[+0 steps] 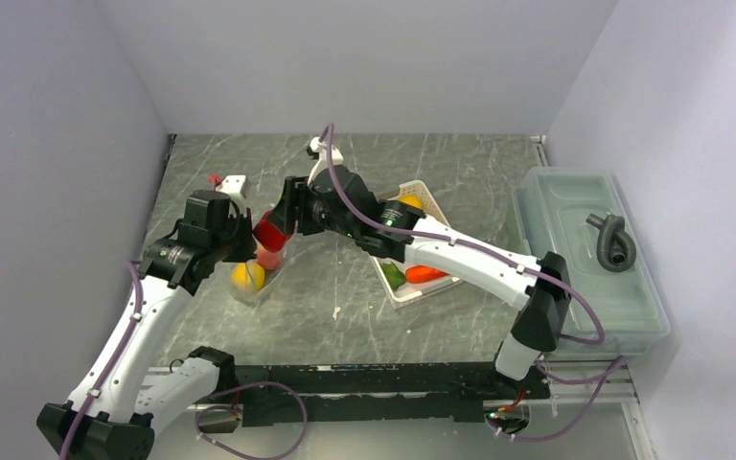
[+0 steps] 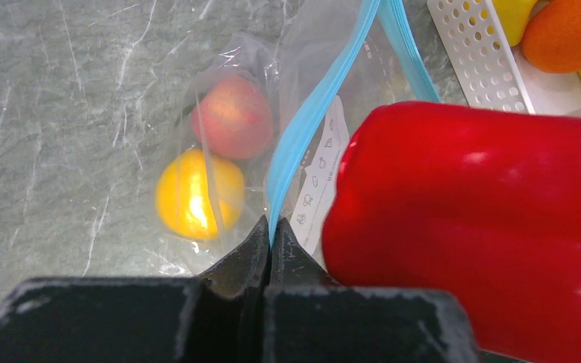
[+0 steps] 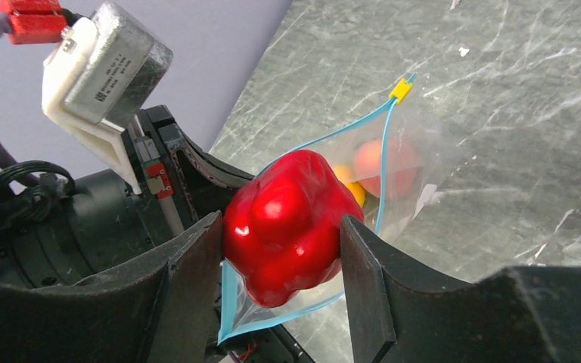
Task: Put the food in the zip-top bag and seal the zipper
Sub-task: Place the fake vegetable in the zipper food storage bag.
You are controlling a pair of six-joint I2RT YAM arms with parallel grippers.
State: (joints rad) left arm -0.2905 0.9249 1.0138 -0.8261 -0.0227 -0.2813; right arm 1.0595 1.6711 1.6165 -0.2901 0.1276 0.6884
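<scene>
Red glossy plastic pepper [image 3: 284, 223] being loaded into clear crinkly bag [image 3: 424, 144]
It is clamped by the right gripper [image 3: 280, 253] at the mouth; the bag, at nine o'clock on the grey table [image 1: 364, 297], is pinched by the left gripper [image 2: 268, 238]. A deeper push is needed next.

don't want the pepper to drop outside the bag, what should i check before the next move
1. Right gripper clamped on the glossy red plastic pepper: ok.
2. Left gripper shut on the teal-blue zipper strip of the clear crinkly zip-top bag: ok.
3. Bag mouth open at the pepper: ok, the strip's two sides stand apart around it in the right wrist view.
4. Pepper fully past the zipper: not ok, it sits in the mouth.
5. Room beside the peach-coloured round fruit and yellow round fruit inside: cannot tell.
</scene>
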